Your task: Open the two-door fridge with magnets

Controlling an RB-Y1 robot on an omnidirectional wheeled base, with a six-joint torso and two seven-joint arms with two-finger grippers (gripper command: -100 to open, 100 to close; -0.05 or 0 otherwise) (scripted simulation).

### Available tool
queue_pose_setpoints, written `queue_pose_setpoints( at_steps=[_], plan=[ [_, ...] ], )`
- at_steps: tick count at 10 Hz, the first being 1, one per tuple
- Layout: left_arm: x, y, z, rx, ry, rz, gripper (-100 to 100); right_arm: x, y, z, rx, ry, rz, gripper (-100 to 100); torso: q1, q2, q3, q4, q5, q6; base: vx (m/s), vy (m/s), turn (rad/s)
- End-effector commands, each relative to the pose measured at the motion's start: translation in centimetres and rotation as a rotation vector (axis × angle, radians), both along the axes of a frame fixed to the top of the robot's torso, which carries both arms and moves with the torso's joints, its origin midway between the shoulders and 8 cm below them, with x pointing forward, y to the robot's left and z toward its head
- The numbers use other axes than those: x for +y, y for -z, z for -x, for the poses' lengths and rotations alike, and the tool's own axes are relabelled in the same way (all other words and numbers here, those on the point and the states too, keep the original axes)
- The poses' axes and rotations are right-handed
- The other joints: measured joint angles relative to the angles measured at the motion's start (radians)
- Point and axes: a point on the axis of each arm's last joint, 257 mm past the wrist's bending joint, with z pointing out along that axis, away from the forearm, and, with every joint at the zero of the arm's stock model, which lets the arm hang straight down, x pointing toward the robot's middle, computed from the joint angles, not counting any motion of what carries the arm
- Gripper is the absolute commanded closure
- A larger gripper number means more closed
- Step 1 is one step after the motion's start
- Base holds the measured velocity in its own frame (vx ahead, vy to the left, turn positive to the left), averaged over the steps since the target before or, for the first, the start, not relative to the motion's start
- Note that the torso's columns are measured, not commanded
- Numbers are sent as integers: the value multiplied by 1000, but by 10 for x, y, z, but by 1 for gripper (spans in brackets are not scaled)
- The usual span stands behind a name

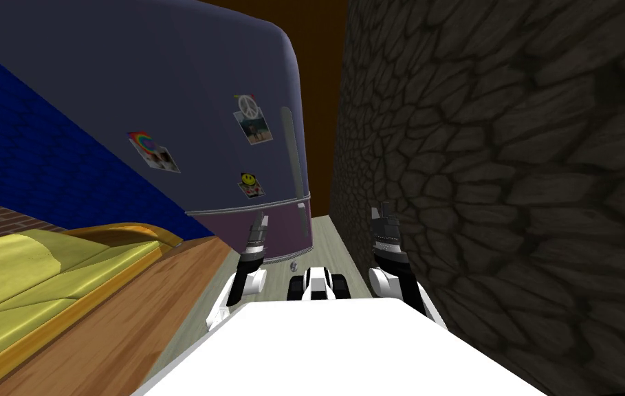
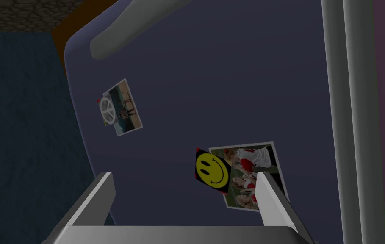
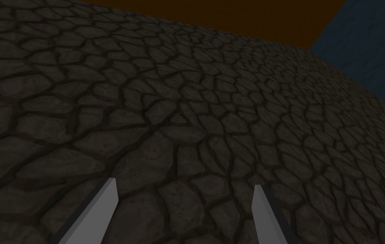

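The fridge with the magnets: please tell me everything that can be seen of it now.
The fridge is tall, round-cornered, dark blue-grey above and purplish on the lower door. Both doors look shut. A long light grey handle runs along the upper door's edge. A rainbow magnet, a peace-sign magnet and a smiley magnet pin photos to it. It stands on the floor beside the blue wall. The open left gripper is still some way from the door, touching nothing.

The fridge (image 1: 221,89) stands before me, a sofa (image 1: 36,275) to its left, a wall (image 1: 510,172) on my right. My left gripper (image 2: 184,178) is before its door, still some way from it; my right gripper (image 3: 183,182) faces the wall.
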Motion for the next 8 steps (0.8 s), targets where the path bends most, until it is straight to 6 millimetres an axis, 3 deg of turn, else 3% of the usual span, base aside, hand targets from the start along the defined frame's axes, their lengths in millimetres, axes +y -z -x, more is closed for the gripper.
queue_pose_setpoints(
  at_steps=[1, 8],
  plan=[
    [8, 11, -3, -1, -20, 4, -100, 0, 0, 0, 0, 0, 0, 0, -1, -2, -1, -1, 0, 0, 169, -191, 67],
    [29, 38, -12, 4, -64, -3, -100, 0, 0, 0, 0, 0, 0, 0, 0, 1, 0, 0, 0, 0, 137, -166, 54]
  ],
)
